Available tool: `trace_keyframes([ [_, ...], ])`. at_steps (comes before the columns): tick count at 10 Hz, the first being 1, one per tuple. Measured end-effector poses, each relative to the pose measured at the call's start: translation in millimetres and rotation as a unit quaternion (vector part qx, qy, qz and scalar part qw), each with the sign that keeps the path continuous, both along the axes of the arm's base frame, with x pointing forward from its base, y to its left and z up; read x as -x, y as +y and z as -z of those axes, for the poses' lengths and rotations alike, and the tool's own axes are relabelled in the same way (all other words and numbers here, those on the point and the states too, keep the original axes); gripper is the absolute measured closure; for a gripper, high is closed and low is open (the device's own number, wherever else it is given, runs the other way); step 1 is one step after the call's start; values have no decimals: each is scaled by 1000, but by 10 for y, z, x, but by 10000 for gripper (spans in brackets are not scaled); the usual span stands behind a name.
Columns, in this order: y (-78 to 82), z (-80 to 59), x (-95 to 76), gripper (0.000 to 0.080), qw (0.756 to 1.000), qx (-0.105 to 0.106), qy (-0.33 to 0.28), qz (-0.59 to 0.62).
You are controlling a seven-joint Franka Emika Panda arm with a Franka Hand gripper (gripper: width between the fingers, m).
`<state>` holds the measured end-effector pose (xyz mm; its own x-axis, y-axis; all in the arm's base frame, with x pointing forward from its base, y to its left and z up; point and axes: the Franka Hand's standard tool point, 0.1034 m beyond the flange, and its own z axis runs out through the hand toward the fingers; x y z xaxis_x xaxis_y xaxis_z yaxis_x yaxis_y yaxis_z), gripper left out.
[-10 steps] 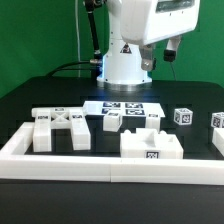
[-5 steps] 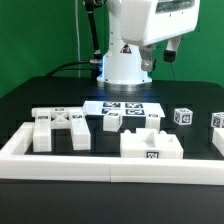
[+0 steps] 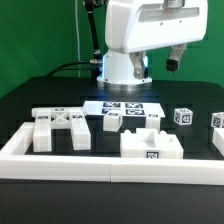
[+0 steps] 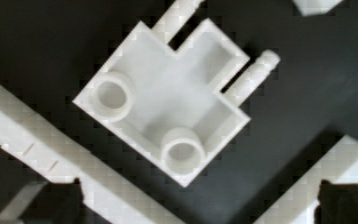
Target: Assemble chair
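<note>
Loose white chair parts with black-and-white tags lie on the black table. In the exterior view there is a flat wide piece (image 3: pixel 60 125) at the left, a block (image 3: pixel 113 121) in the middle, a chunky block (image 3: pixel 151 145) in front, a small cube (image 3: pixel 182 117) and another piece (image 3: pixel 218 122) at the right edge. My gripper (image 3: pixel 175 58) hangs high above the right part of the table. In the wrist view a white part with two round holes and two pegs (image 4: pixel 167 95) lies far below my gripper (image 4: pixel 194 205). The dark fingertips (image 4: pixel 43 200) stand wide apart with nothing between them.
The low white border rail (image 3: pixel 100 166) runs along the front and up both sides; a stretch of it shows in the wrist view (image 4: pixel 25 130). The marker board (image 3: pixel 125 104) lies flat behind the parts. The robot base (image 3: pixel 122 68) and a green backdrop stand at the back.
The arm's hand has turned a little. The parts on the table have not moved.
</note>
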<state>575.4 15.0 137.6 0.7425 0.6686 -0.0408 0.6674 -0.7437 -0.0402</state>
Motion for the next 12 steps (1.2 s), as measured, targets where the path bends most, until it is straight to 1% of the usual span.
trace_keyframes([
  [1,-10,22,-39,150,1000,0,-8,25],
  [2,5,26,-33,150,997,3,-7,73],
  [4,13,33,-28,150,991,5,-6,130],
  [5,31,39,-21,150,981,6,-4,193],
  [6,62,74,21,150,970,10,0,244],
  [7,101,150,43,150,953,12,7,302],
  [8,146,257,27,150,936,15,10,352],
  [10,207,386,-9,150,937,11,4,350],
  [12,250,585,-13,150,937,9,2,350],
])
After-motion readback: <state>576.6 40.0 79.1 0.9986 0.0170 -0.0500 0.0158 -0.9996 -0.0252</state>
